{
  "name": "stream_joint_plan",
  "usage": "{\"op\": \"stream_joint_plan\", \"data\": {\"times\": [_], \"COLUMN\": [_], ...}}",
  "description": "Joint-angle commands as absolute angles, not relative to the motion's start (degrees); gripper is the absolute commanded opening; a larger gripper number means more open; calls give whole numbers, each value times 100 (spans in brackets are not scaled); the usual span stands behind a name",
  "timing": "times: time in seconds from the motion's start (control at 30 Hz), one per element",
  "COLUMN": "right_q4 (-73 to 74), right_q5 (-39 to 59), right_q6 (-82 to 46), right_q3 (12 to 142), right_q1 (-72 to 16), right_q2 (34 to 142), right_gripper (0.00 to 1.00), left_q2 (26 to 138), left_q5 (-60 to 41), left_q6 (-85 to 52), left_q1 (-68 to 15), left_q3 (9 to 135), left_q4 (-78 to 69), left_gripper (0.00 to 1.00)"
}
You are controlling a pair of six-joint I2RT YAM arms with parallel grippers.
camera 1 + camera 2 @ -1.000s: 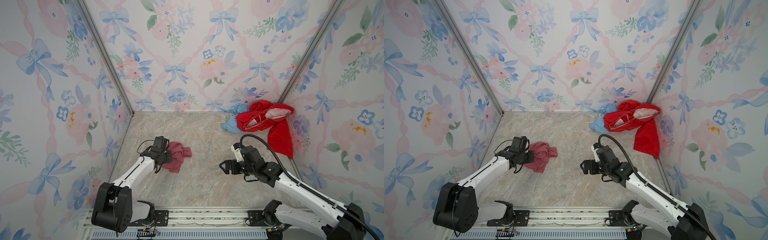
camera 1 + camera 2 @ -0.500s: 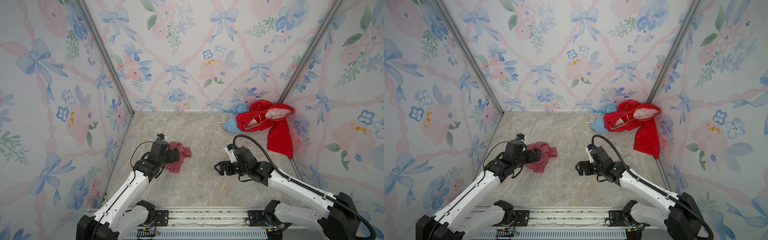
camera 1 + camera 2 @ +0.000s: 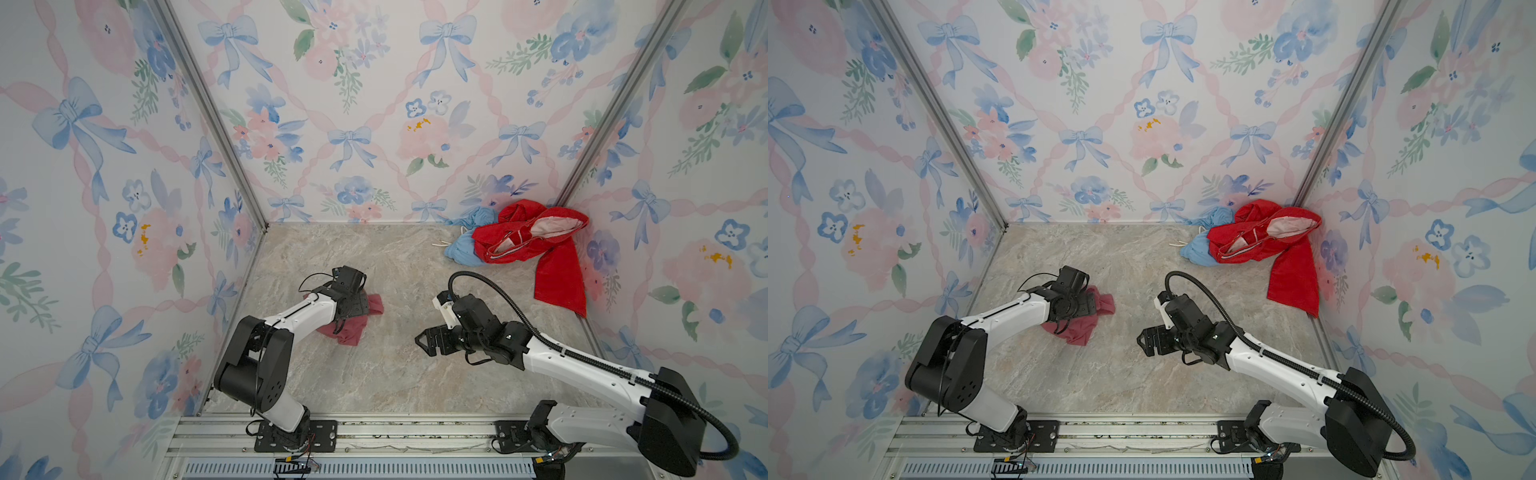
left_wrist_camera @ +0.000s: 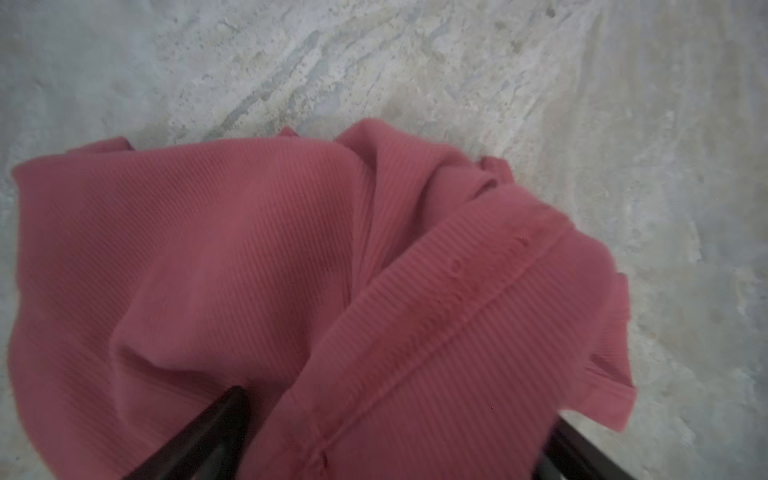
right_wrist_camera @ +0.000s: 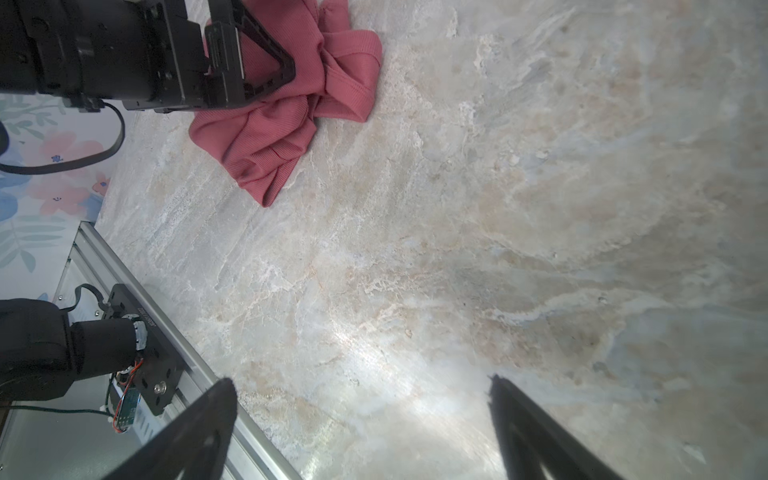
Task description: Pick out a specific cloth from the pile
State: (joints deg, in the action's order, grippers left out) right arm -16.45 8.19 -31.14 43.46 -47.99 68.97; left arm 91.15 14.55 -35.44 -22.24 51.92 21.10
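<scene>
The marbled bench (image 3: 374, 374) is enclosed by three flower-papered walls (image 3: 124, 166), and an aluminium rail (image 3: 374, 432) is fixed along its near edge.

At the left, the left arm (image 3: 299, 316) is folded at the elbow and reached forward and inward from its base on the rail, with the wrist bent down. The left tool (image 3: 358, 305) is poised directly over the cloth (image 3: 353, 330), which lies crumpled on the bench left of centre, well apart from the pile. In the left wrist view the left tool (image 4: 390, 449) is seen spread wide. The ribbed pink cloth (image 4: 291, 270) lies slack between its fingers (image 4: 208, 436) and overlaps the edge of one; no pinch is seen. Much of the cloth is hidden by this tool in both top views.

Right of centre, the right arm (image 3: 582, 365) is stretched low across the bench, trailed by a black corrugated cable (image 3: 519, 316). The right tool (image 3: 426, 345) is pointed leftward, spread wide, with only bare bench between its fingers (image 5: 208, 415).

In the far right corner the pile (image 3: 523, 241) is heaped against the walls: a red garment (image 3: 557, 274) is draped over a blue garment (image 3: 463, 253).

Two arms, two tools, one cloth and one pile of two visible garments are counted.
</scene>
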Motion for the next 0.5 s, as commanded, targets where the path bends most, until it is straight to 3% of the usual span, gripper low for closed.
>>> {"op": "stream_joint_plan", "data": {"times": [0.0, 0.37, 0.47], "right_q4": [-1664, -1635, -1683], "right_q5": [767, 875, 861], "right_q6": [-3108, -3113, -3134], "right_q3": [4217, 4418, 4386], "right_q1": [-4830, -4880, -4915], "right_q2": [6746, 7008, 6959], "right_gripper": [97, 97, 97], "left_q2": [9244, 10152, 10148], "left_q5": [1817, 1032, 567], "left_q6": [-3735, -3400, -3355], "left_q1": [-2151, -1893, -1776], "left_q3": [5022, 5034, 4854], "left_q4": [2305, 1856, 1607], "left_gripper": [98, 98, 91]}}
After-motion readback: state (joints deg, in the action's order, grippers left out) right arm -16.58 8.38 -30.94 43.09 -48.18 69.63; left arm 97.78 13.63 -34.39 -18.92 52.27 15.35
